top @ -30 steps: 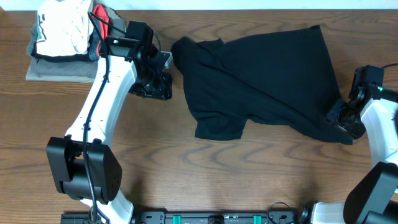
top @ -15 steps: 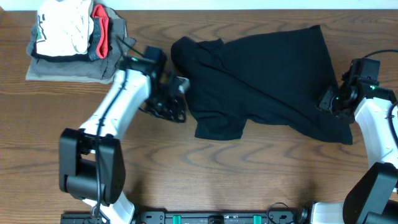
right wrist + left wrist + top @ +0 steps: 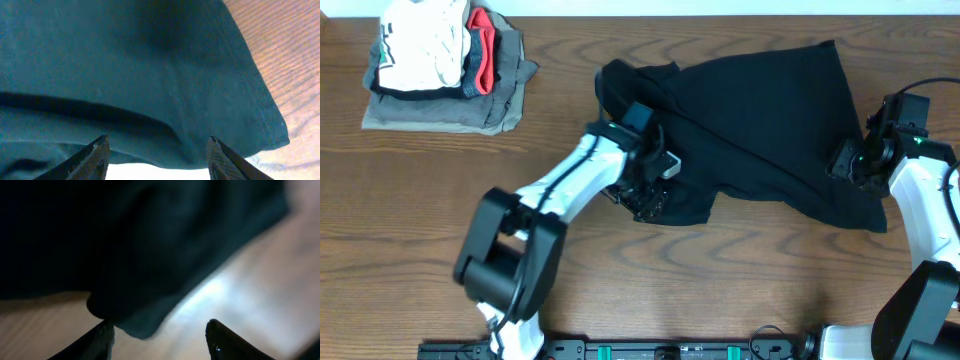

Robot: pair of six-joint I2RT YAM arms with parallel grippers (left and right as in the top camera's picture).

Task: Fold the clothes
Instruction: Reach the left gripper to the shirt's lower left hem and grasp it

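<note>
watching for a bad bite first: the black t-shirt lies rumpled on the table with layers doubled over. if i close either side too deep, i judge i'd pinch two layers and drag a bunched wad instead of one clean edge; too shallow and the soft hem would slip out. the left gripper has its fingers apart with nothing between them, a rounded lobe of the shirt's edge just ahead of the tips and bare wood beyond. the right gripper is likewise spread and empty, hem and a crease filling the space right in front of it, cloth giving way to wood off to one side.
</note>
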